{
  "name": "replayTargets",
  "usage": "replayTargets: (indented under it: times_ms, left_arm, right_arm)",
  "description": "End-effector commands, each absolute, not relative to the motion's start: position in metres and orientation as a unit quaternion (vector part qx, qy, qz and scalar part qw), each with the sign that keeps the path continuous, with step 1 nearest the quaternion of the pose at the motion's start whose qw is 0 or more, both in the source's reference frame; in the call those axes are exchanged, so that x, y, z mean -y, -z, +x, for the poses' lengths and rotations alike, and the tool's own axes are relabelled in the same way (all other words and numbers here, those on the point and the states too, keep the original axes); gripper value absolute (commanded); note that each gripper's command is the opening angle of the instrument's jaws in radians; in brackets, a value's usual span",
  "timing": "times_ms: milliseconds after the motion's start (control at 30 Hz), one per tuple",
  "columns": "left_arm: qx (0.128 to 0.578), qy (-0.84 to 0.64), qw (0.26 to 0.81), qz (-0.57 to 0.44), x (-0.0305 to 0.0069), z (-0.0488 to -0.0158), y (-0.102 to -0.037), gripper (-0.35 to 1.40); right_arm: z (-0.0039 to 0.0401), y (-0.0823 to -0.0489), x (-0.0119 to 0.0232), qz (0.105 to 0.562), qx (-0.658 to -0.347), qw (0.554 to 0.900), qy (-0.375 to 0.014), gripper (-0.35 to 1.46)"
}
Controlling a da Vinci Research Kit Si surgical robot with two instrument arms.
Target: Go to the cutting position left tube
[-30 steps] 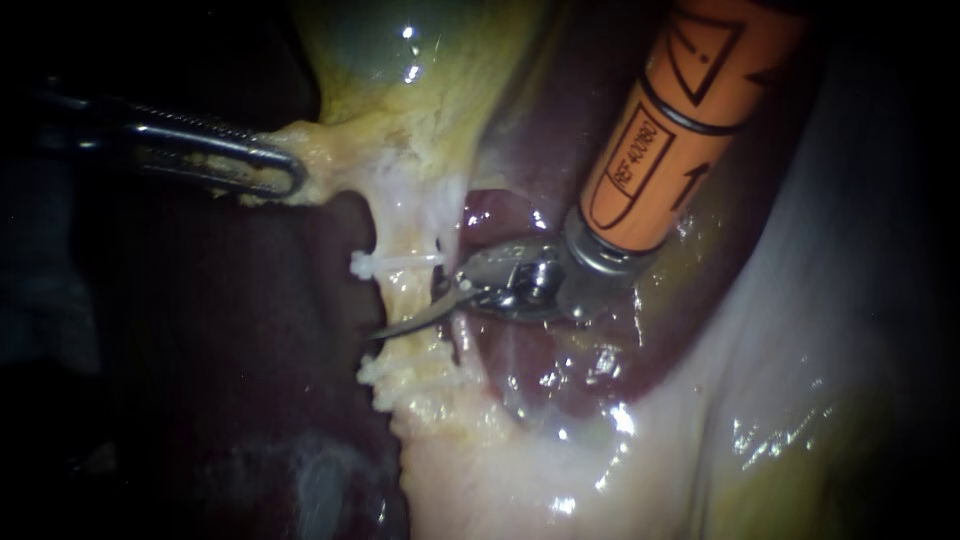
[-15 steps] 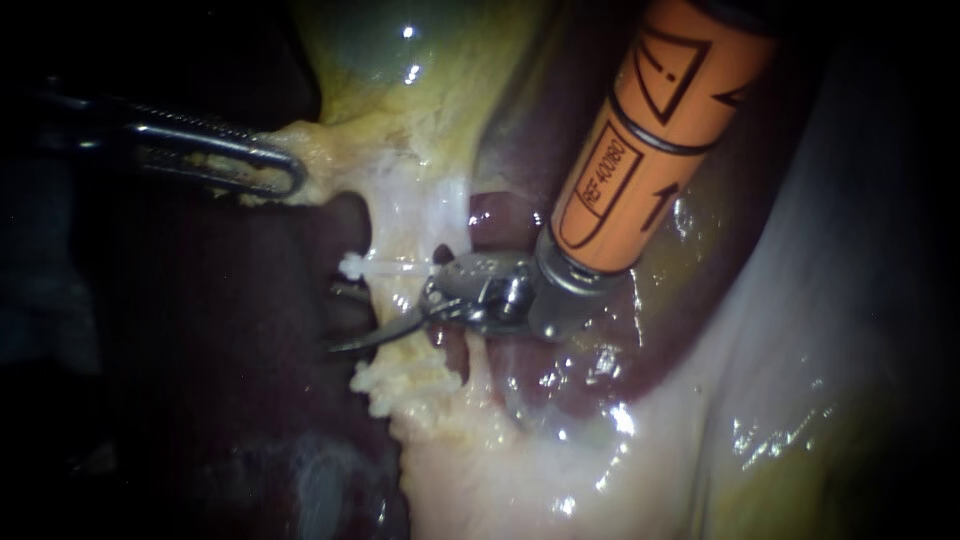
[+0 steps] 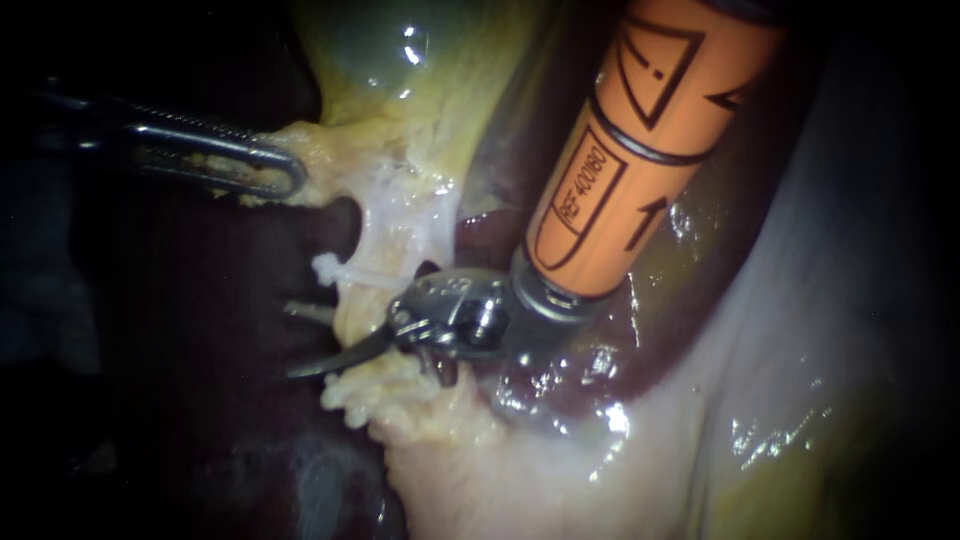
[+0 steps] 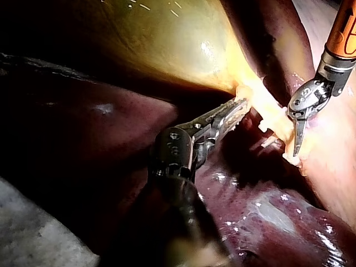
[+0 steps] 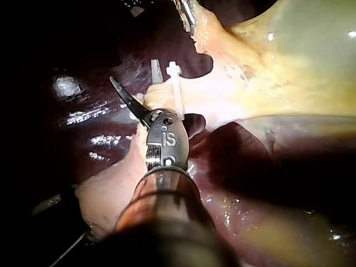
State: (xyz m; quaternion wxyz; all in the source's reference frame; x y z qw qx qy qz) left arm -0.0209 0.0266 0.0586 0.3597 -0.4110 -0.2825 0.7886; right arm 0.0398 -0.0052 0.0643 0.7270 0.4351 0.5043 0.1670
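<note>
Left tube (image 3: 360,312), a pale yellow-white strand of tissue, runs from the green-yellow gallbladder (image 3: 370,60) down across dark red liver (image 3: 490,220). Right instrument (image 3: 300,342), orange-sleeved with curved steel blades, holds its jaws parted astride this tube, just beneath a white plastic clip (image 3: 345,272), gripping nothing. Left instrument (image 3: 295,178), slim grey steel, is clamped on yellow tissue at the gallbladder neck. Assessment: positioning near complete. Next move calls for confirming both blades sit clear of the clip.

Two instruments (image 3: 270,170) (image 3: 320,345), three clips (image 3: 332,270) (image 3: 345,395) — one gallbladder (image 3: 380,45), one liver (image 4: 267,217).
</note>
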Motion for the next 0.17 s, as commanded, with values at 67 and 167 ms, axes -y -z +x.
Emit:
replayTargets:
  times_ms: [67, 167]
  left_arm:
    - [0.283, -0.789, 0.36, -0.411, -0.0266, -0.0209, -0.0586, -0.35]
    - [0.282, -0.789, 0.36, -0.411, -0.0266, -0.0209, -0.0586, -0.35]
  right_arm:
    - [0.0398, -0.0644, 0.0052, 0.435, -0.504, 0.727, -0.167, 1.43]
    - [0.0398, -0.0644, 0.0052, 0.435, -0.504, 0.727, -0.167, 1.43]
